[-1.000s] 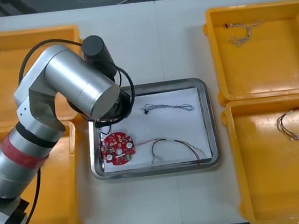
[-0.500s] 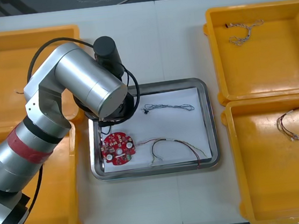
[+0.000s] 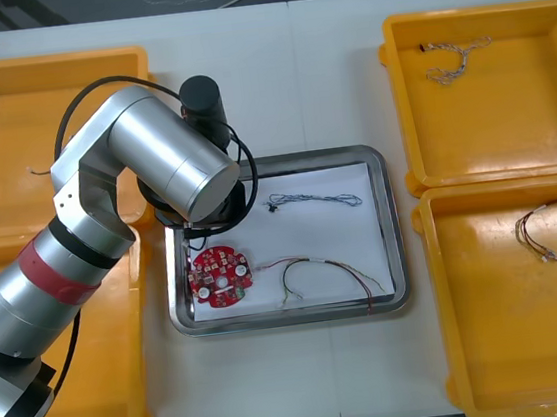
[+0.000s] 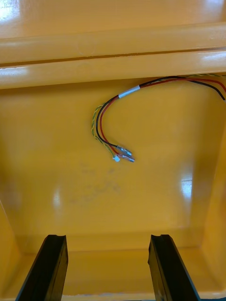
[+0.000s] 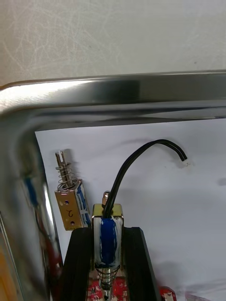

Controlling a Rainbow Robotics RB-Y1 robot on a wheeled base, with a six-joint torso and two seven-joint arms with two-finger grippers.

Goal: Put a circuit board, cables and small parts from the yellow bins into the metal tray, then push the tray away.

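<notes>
Left gripper (image 5: 107,233) down inside the metal tray (image 5: 117,91), close to its far left corner, black fingers pinching a small metal part (image 5: 107,221) between them: blue-wrapped body, brass-coloured end, a black wire curling up and away from it over the white liner. Just beside that, close to the tray's side wall and apart from the fingers, a second small metal part (image 5: 70,200) of the same kind, lying flat, spring end pointing toward the tray's rim.

In the front view, left arm (image 3: 153,162) reaching in from the left side of the table and covering the tray's far left corner. Inside the tray, near left: a round red circuit board (image 3: 221,275), flat on the liner. To its right, a red and yellow cable (image 3: 331,271) looping along the near side. Toward the far side, a thin dark cable (image 3: 313,201), well apart from the board.

Right gripper (image 4: 107,240) parked over the near right yellow bin (image 3: 440,301), fingers spread wide. On that bin's floor, ahead of the fingers, another red and yellow cable (image 4: 110,124), apart from them. In the far right yellow bin (image 3: 398,104), a twisted cable (image 3: 456,59) lying near the far wall
</notes>
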